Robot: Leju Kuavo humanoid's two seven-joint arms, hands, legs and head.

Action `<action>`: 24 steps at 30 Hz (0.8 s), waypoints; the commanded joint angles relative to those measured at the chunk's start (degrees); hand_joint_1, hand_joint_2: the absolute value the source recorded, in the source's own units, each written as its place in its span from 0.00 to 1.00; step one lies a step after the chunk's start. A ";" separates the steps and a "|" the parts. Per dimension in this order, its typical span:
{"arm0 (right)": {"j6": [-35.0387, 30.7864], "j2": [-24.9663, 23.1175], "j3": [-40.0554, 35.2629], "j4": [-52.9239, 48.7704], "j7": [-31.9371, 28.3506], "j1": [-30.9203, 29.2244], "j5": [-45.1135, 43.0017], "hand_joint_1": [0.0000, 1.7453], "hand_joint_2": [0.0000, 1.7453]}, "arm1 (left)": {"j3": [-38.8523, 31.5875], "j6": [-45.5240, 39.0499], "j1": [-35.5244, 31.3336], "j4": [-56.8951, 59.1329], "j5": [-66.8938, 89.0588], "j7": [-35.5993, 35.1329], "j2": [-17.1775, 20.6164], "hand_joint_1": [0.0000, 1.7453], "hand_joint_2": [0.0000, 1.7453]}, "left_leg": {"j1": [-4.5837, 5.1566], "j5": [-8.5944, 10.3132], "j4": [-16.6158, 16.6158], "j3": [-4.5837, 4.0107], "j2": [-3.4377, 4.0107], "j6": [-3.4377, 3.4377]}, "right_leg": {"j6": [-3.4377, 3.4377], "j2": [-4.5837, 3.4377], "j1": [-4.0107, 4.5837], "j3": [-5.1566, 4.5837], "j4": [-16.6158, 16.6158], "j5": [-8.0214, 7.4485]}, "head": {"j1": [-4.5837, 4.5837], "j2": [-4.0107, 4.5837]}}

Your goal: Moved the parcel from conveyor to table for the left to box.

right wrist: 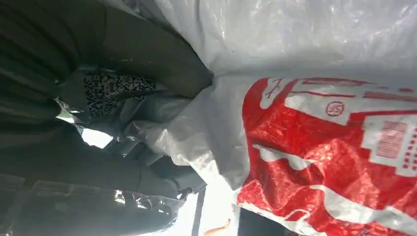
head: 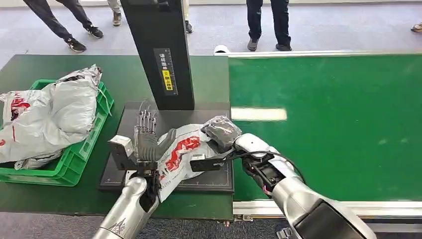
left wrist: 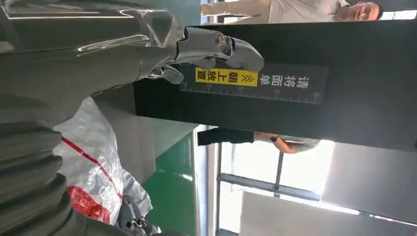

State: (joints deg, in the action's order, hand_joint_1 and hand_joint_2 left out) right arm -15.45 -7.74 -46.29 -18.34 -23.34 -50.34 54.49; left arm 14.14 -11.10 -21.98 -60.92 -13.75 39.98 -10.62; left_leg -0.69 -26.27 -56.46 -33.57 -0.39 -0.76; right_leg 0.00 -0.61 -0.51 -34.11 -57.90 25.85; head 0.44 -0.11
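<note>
Green plastic is the first thing you meet at the far left: a green crate (head: 74,164) heaped with grey poly mailers (head: 50,117), sitting well out to the outer side of your left hand (head: 145,142). That hand stands upright over the black scanning mat (head: 209,177), fingers (head: 146,121) straight and spread, pointing away from you; its thumb (head: 166,139) lies against the near-left edge of the parcel (head: 181,154). From the left wrist you see the fingertips (left wrist: 223,46) raised in front of the black scanner column (head: 159,50), level with its yellow label (left wrist: 226,77), with nothing between them. So the left hand is open, touching the bag but not holding it.

The parcel, a grey poly bag with red print, lies on the mat between your two hands, its lower corner hanging past the mat's front edge toward the dark green table (head: 45,67).

Your right hand (head: 222,132) comes in over the bag's right end, fingers curled down onto it. In the right wrist view the thumb (right wrist: 162,64) presses into the crumpled plastic and the bag bunches around the fingers (right wrist: 147,172), so this hand grips the parcel.

Beyond the right hand stretches the bright green conveyor belt (head: 338,119). People's legs (head: 268,22) stand past the far edge.
</note>
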 commanded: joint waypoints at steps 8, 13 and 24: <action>-0.88 -0.82 -0.07 3.36 2.31 -1.06 0.23 0.00 1.00 | 0.51 -0.04 -2.07 4.38 -0.07 0.02 0.30 0.00 1.00 | 0.01 0.01 0.07 0.11 -0.02 0.04 | 0.00 0.11 0.01 0.15 0.09 0.00 | -0.02 -0.02; -1.95 -0.85 1.37 3.09 1.43 -0.93 -0.86 0.00 1.00 | 0.33 -0.13 -1.99 4.29 -0.08 0.02 0.20 0.00 1.00 | 0.01 0.02 0.05 0.07 -0.03 0.03 | 0.00 0.10 0.00 0.10 0.05 0.00 | -0.02 -0.02; -7.55 -0.60 6.82 2.35 0.16 -0.50 -3.16 0.00 1.00 | -0.27 -0.34 -1.15 3.22 0.36 -0.06 -0.01 0.00 1.00 | 0.00 0.02 0.08 0.11 -0.06 0.04 | 0.00 0.14 0.01 0.17 0.10 0.01 | 0.00 0.00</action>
State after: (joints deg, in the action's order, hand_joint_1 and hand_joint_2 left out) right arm -20.56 -8.37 -43.89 -17.92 -22.01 -50.44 52.92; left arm 14.16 -11.30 -22.11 -60.30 -13.79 40.00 -10.73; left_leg -0.69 -26.26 -56.46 -33.56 -0.40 -0.76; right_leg 0.00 -0.61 -0.52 -34.08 -57.90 25.85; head 0.44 -0.11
